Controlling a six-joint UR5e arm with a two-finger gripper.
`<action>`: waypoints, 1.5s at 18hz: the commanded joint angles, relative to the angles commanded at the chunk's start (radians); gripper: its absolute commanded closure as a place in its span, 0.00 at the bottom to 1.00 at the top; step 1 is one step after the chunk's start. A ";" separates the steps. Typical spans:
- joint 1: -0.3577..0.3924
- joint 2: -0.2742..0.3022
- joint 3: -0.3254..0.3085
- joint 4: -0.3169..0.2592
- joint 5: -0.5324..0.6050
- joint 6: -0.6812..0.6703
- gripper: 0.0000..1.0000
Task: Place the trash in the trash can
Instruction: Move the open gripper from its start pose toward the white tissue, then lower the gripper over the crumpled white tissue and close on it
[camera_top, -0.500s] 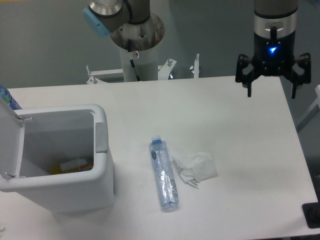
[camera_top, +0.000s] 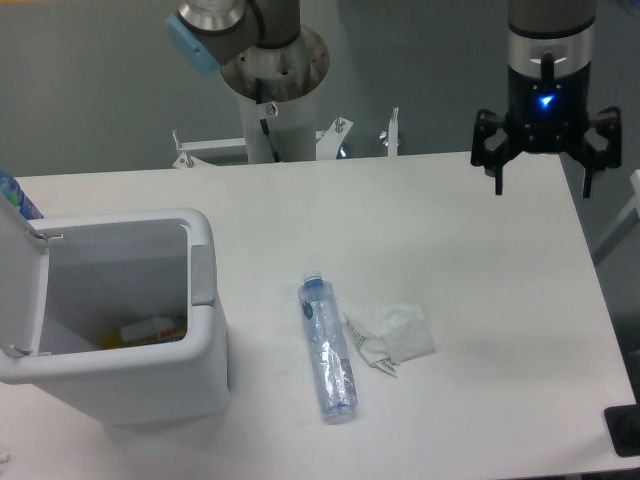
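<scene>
Camera view unchanged: gripper (camera_top: 543, 182) spread wide, seemingly above table's (camera_top: 480, 250) far edge; bottle (camera_top: 327, 348), wrapper (camera_top: 392, 336) unmoved.

The trash can (camera_top: 120, 330) stands at the left front of the surface (camera_top: 420, 240), lid swung open to its left, with some packaging (camera_top: 152, 330) inside at the bottom. To its right lies the bottle (camera_top: 327, 347), cap pointing away from the front edge. The crumpled wrapper (camera_top: 392, 337) lies just beside the bottle's right side. The gripper (camera_top: 545, 150) hangs above the far right corner, well apart from both.
</scene>
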 joint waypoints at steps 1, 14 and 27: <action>0.002 -0.002 -0.005 0.002 0.000 0.000 0.00; 0.003 -0.026 -0.136 0.130 -0.002 -0.156 0.00; -0.034 -0.176 -0.230 0.302 -0.041 0.047 0.00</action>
